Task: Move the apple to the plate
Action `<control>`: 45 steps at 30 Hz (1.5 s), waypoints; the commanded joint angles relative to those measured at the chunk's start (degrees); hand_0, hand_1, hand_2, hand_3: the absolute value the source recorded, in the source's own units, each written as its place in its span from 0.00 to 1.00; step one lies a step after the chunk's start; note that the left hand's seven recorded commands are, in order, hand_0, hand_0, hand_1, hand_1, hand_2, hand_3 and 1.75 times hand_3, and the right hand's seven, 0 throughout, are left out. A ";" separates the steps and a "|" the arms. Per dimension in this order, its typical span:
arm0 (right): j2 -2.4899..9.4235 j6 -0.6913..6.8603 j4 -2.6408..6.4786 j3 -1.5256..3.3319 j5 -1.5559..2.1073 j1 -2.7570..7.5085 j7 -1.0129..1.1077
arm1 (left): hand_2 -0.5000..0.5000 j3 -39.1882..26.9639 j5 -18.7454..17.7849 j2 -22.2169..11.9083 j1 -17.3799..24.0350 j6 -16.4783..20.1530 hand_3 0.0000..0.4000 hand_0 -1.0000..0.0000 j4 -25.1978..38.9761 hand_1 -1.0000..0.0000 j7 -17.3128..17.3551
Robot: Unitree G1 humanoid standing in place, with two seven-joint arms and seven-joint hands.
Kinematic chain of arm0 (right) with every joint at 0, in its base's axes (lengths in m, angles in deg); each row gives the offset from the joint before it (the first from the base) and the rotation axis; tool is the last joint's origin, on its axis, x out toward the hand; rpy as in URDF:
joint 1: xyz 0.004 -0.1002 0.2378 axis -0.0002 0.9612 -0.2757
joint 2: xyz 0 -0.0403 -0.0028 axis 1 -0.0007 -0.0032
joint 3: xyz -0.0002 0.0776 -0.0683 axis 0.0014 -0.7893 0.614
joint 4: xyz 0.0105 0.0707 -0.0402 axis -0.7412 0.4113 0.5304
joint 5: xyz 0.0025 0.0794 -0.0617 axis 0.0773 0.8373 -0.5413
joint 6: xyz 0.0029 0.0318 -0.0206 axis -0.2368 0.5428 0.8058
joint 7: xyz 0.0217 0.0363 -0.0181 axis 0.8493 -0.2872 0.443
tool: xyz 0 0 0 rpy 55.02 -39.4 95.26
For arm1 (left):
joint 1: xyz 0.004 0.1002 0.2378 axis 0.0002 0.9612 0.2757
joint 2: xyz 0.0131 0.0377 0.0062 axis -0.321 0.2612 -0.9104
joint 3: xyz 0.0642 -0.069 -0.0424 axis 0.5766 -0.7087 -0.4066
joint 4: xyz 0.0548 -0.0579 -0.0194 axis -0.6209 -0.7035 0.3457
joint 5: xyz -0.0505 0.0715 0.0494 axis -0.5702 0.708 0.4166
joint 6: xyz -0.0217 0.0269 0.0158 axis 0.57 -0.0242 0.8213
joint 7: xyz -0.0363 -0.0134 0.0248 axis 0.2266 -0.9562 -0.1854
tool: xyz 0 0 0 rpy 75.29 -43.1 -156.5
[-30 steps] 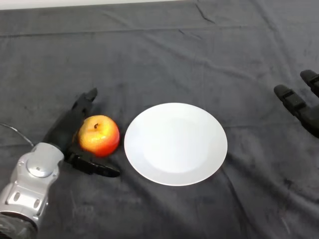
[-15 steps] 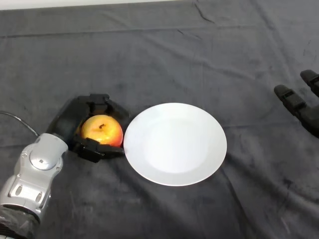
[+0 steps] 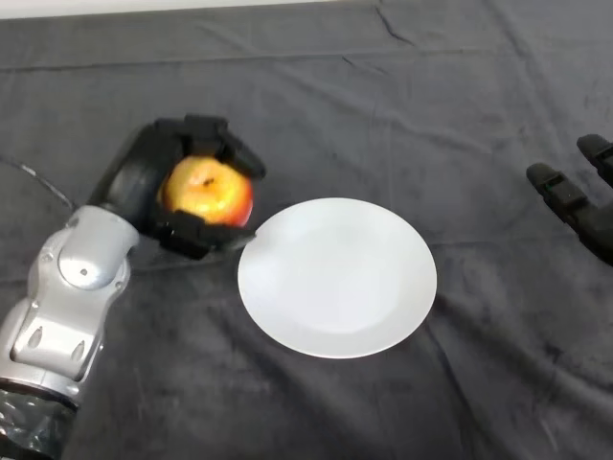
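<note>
- Presently, your left hand (image 3: pixel 144 182) was closed round the apple (image 3: pixel 208 191), with the fingers (image 3: pixel 225 146) curled over its top and far side and the thumb (image 3: pixel 196 233) hooked beneath its near side.
- You had the apple held within the hand, at the upper left of the plate (image 3: pixel 337 277) and just beside its rim; whether it was clear of the surface (image 3: pixel 383 105) could not be told from this one view.
- You could see the apple's red and yellow skin between the fingers and thumb, with the stem hollow facing up toward the camera.
- Your silver-grey arm (image 3: pixel 67 307) came in from the lower left and ran up to the hand at the left of the plate.
- Your plate was white, round and bare, lying flat on the dark cloth near the middle of the surface.
- Your thumb tip sat close to the plate's left rim; whether it touched the rim could not be told.
- You also had a second black hand (image 3: pixel 584 206) showing at the right edge of the view, held above the cloth well apart from the plate.
</note>
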 commanded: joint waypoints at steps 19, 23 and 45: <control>-1.01 0.04 -2.61 -0.96 0.02 -1.04 -0.29 | 0.50 13.95 -1.43 5.68 -1.88 -6.17 1.00 0.00 -9.99 0.00 -4.06; -1.02 0.05 -2.58 -0.97 0.04 -1.06 -0.29 | 0.50 16.26 -3.24 6.03 -2.98 -6.05 1.00 0.00 -11.99 0.00 -2.77; -1.12 0.07 -2.34 -0.99 0.09 -1.16 -0.22 | 0.50 20.12 -10.02 5.43 -6.63 -6.47 0.00 1.00 -18.87 1.00 2.03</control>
